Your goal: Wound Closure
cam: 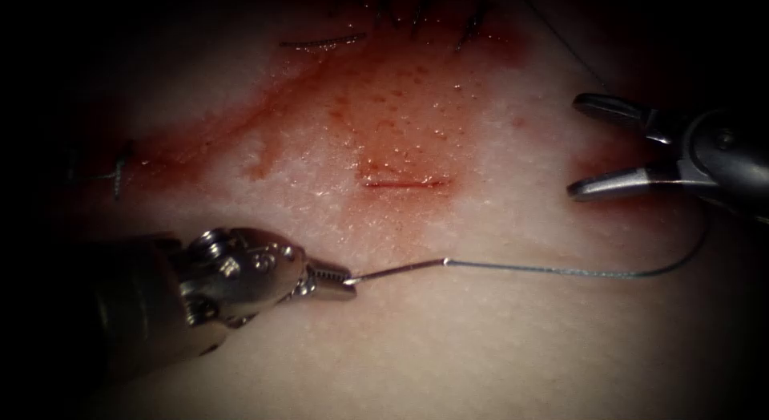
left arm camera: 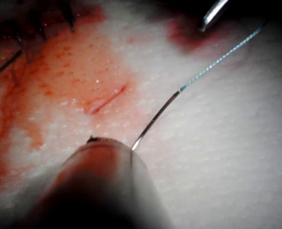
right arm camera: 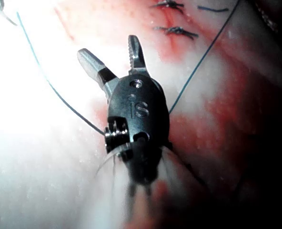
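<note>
Left tool (cam: 340,277): my jaws pinch the thin curved steel needle (cam: 398,269) at its tip end, free below the short red cut (cam: 403,182).
Handling: stiff, slippery; grip mid-curve.
Right tool (cam: 597,147): my jaws spread, empty, above the blue-green thread (cam: 577,271).

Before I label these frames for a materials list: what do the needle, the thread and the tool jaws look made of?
The needle, held at one end by the left tool, looks like polished steel: thin, bright glint. The thread looks like a blue-green, possibly braided fibre: matte, limp curve. The right tool, open and empty, looks like brushed metal, with toothed inner faces.
</note>
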Motion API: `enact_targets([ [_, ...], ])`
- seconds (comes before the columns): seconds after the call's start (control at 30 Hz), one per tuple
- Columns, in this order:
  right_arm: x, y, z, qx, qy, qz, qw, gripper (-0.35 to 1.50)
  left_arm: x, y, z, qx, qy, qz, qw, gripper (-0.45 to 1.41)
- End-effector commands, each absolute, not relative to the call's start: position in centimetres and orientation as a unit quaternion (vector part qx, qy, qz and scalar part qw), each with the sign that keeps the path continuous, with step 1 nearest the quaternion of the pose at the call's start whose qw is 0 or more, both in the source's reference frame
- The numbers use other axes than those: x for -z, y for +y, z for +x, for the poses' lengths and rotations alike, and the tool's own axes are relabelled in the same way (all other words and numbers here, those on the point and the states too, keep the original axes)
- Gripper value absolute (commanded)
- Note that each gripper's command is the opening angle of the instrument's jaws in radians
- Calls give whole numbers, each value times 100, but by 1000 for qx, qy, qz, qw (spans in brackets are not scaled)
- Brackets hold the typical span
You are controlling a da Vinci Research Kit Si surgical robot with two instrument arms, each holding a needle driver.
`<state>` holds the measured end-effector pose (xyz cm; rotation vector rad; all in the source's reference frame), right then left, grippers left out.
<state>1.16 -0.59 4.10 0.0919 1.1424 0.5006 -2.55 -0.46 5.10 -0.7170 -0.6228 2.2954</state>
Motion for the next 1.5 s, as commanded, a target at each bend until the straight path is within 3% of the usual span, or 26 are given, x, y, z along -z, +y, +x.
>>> enact_targets([
  [0.03, -402, -57, 125, -241, 547, 36, 801, 88, -513, -41, -259, -868, -238, -283, 330, -45],
  [0.7, -305, -91, 164, -241, 600, 38, 762, 95, -514, -14, -280, -860, -181, -280, 387, -45],
  [0.8, -310, -102, 183, -238, 601, 28, 763, 115, -514, -7, -284, -839, -173, -275, 436, -45],
  [0.9, -317, -110, 191, -232, 601, 22, 765, 115, -511, -2, -287, -824, -168, -283, 462, -45],
  [0.97, -326, -121, 197, -252, 596, 37, 762, 95, -507, 4, -291, -804, -167, -295, 489, -45],
  [1.03, -335, -131, 197, -284, 588, 50, 756, 56, -502, 8, -296, -782, -171, -298, 519, -45],
  [1.07, -339, -135, 196, -305, 581, 47, 754, 56, -500, 9, -297, -777, -172, -300, 526, -45],
  [1.1, -348, -144, 192, -363, 564, 31, 741, 35, -497, 10, -299, -763, -168, -313, 540, -45],
  [1.2, -362, -151, 188, -411, 546, 14, 730, 13, -494, 13, -302, -746, -163, -333, 553, -45],
  [1.3, -373, -144, 184, -460, 532, 6, 711, 31, -494, 14, -305, -733, -163, -351, 558, -45],
  [1.4, -379, -138, 182, -485, 530, -3, 696, 35, -494, 14, -307, -727, -164, -359, 562, -45],
  [1.43, -386, -131, 179, -519, 524, -8, 675, 66, -494, 16, -308, -720, -161, -370, 565, -45],
  [1.47, -386, -131, 179, -519, 524, -8, 675, 66, -494, 16, -308, -720, -161, -370, 565, -45],
  [1.5, -389, -127, 179, -532, 519, -9, 668, 78, -493, 16, -308, -716, -160, -376, 566, -45],
])
